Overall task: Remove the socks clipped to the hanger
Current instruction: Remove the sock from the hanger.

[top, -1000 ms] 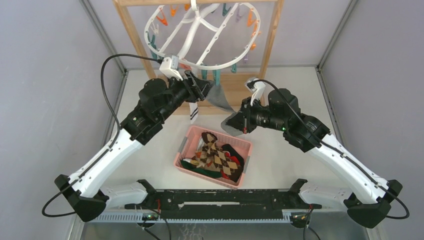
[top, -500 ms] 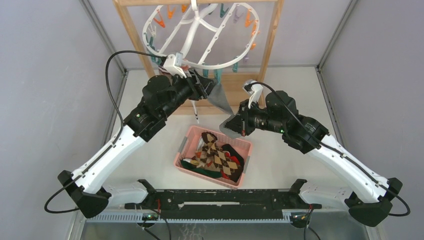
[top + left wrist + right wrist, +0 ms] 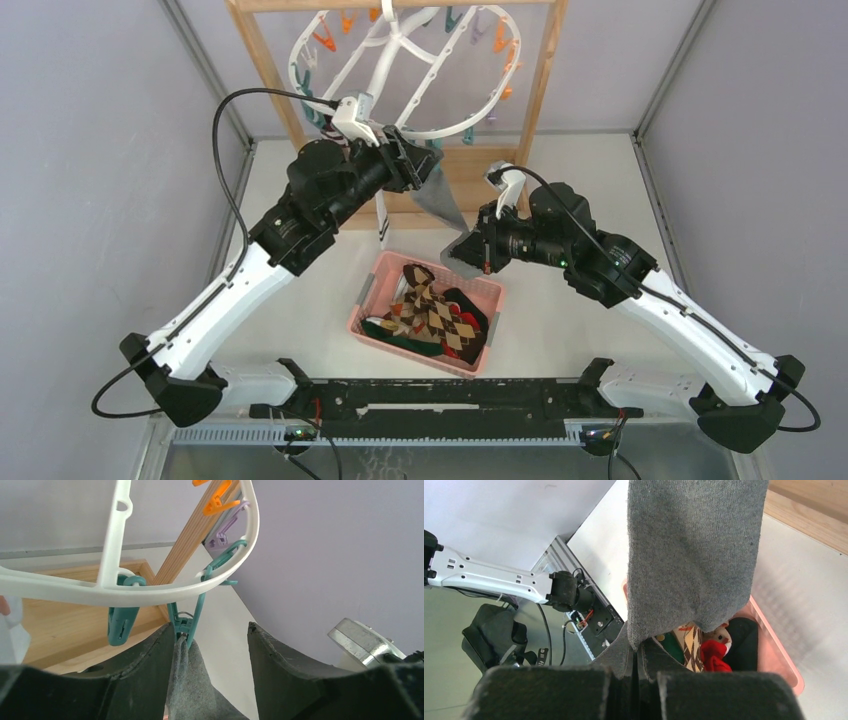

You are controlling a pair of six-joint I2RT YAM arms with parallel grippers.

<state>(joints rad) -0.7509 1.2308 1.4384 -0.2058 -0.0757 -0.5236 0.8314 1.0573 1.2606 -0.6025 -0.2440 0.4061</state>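
Note:
The white hanger [image 3: 400, 70] hangs from the wooden frame, tilted, with orange, teal and purple clips. A grey sock [image 3: 441, 200] stretches from a teal clip [image 3: 184, 625] on the hanger's near rim [image 3: 150, 592] down to my right gripper [image 3: 472, 250], which is shut on its lower end [image 3: 694, 555]. My left gripper [image 3: 210, 632] is open around that teal clip, the left finger [image 3: 145, 670] against the clip and sock [image 3: 192, 687]. A white black-striped sock [image 3: 382, 225] dangles under the left arm. Several socks [image 3: 430, 315] lie in the pink basket.
The pink basket [image 3: 365, 300] sits on the table between the arms, just below the right gripper [image 3: 636, 662]. The wooden frame's post [image 3: 545, 80] and base board [image 3: 475, 180] stand behind the grey sock. Grey walls enclose the table on both sides.
My left gripper has risen and moved right, up to the teal clip on the hanger's rim, and the hanger has swung a little. The right gripper has kept its hold on the grey sock.

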